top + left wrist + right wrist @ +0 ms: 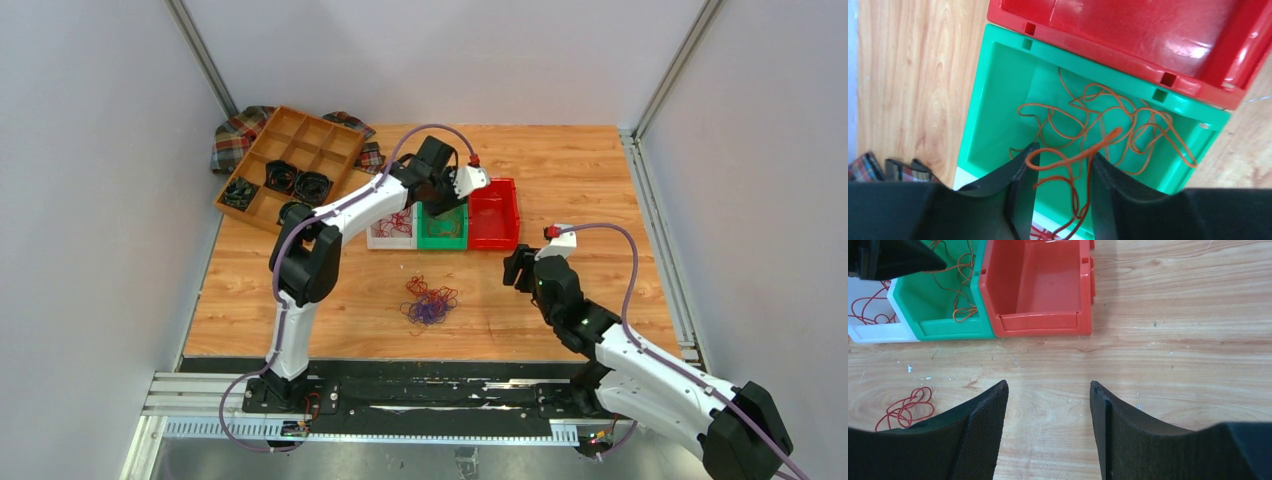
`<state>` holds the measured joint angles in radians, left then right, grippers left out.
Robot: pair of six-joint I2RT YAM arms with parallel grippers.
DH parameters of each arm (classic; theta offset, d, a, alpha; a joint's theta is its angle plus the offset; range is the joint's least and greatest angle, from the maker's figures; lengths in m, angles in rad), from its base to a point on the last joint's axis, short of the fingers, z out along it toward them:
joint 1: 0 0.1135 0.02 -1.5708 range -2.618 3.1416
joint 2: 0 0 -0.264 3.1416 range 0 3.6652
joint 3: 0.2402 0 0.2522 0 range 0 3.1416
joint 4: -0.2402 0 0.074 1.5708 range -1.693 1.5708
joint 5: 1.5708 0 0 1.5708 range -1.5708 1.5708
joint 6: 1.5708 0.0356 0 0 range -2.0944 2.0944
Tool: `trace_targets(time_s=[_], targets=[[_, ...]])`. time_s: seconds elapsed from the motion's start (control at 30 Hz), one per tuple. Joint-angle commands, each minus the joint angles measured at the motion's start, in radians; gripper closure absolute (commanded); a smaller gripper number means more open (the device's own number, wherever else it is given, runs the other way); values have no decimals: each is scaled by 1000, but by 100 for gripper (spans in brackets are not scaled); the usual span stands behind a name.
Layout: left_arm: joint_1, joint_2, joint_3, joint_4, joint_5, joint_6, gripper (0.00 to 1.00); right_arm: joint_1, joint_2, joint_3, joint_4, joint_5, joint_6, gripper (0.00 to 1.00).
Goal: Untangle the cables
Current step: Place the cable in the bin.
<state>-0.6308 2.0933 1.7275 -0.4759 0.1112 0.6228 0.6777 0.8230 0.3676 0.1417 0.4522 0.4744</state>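
A tangled clump of red, orange and purple cables (pixel 430 300) lies on the wooden table in front of the bins. My left gripper (pixel 447 205) hangs over the green bin (pixel 980 100), jaws apart (pixel 1063 151). One orange wire (pixel 1073 155) loops loosely across the gap between them and trails down. More orange wires (pixel 1108 115) lie spread in that bin. The right gripper (pixel 517 268) is open above bare wood (pixel 1048 385), nothing between its fingers. In the right wrist view the clump's red strands (pixel 903 407) lie to the left of its left finger.
A white bin (pixel 390 238) with red wires, the green bin (pixel 443 238) and a red bin (pixel 494 215) with nothing in it stand side by side. A wooden compartment tray (pixel 290 150) with black coiled bundles sits on a plaid cloth (pixel 235 135) at the back left.
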Motion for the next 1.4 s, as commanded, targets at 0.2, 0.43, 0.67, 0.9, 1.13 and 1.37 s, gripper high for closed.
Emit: trace_targets(time_s=[0.2,0.43,0.67,0.9,1.13,1.37], targets=[[-1,-108,67,-287,169,159,7,-24,-38,43,-35,-38,-26,39],[32,-111,162,-346,240,160,8,-26,-51,44,-37,-46,-26,39],[48,-128,174,-448,249,216,17,-27,-43,46,-42,-54,-27,39],[97,-260,-41,-471,287,206,36,-26,-20,40,-12,-80,-20,39],[144,-369,-247,-423,335,81,48,-20,139,57,132,-250,14,39],[165,-495,-556,-93,271,-116,48,138,435,193,309,-297,-43,37]])
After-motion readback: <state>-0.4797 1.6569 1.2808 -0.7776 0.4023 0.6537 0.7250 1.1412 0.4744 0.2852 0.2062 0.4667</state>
